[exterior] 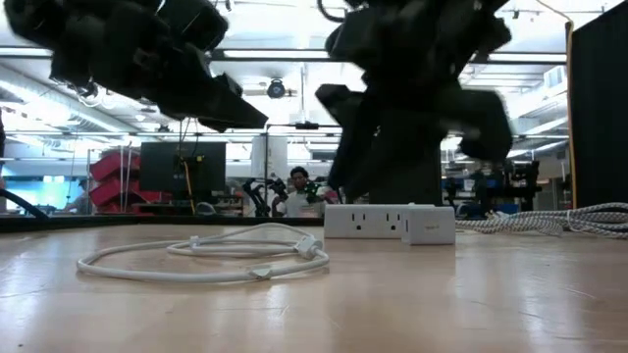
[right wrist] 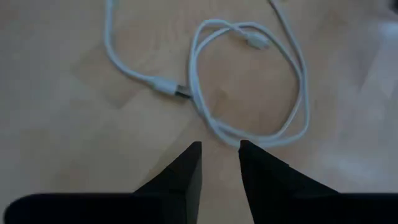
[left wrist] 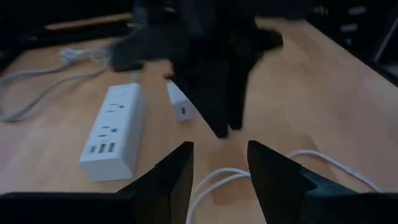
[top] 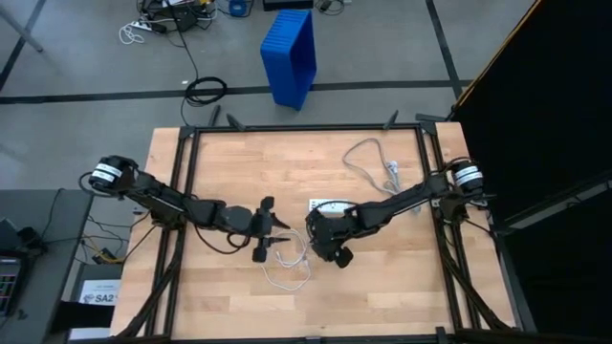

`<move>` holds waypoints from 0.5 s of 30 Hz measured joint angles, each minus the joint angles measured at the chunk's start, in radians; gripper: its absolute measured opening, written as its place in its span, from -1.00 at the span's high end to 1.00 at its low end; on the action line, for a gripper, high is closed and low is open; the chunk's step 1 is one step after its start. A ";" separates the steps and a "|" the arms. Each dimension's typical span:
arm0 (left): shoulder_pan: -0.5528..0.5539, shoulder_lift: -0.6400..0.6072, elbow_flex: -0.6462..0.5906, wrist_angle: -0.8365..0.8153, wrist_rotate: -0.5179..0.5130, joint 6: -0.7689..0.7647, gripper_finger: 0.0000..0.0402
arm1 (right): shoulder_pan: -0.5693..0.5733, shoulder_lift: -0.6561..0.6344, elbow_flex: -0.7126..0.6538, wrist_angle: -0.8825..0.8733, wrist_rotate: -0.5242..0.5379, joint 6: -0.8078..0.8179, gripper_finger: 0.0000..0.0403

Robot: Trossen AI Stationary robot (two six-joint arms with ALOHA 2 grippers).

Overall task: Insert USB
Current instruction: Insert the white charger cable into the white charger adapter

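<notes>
Dark jointed arms, white-banded bases

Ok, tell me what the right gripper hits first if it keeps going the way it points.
Probably the USB cable: the right gripper aims down at its loop on the table, jaws apart, holding nothing. Depth is unclear.

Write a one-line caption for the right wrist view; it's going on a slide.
Right gripper poised, empty, above the looped white USB cable on the wooden table.

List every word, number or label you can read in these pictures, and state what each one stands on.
"SA2": on the white label at the table's left front corner; anything after it is cut off.
The power strip shows no readable print.
The screens in the room behind are too blurred to read.
</notes>
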State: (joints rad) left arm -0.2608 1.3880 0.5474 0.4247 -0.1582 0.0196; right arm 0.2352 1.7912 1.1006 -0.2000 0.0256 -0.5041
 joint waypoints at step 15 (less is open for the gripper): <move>0.006 0.322 0.406 -0.431 0.192 0.230 0.32 | -0.001 -0.341 -0.312 0.311 -0.023 0.169 0.85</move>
State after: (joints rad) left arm -0.2550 1.7099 0.9538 -0.0060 0.0342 0.2495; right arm 0.2340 1.4503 0.7882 0.1108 0.0029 -0.3355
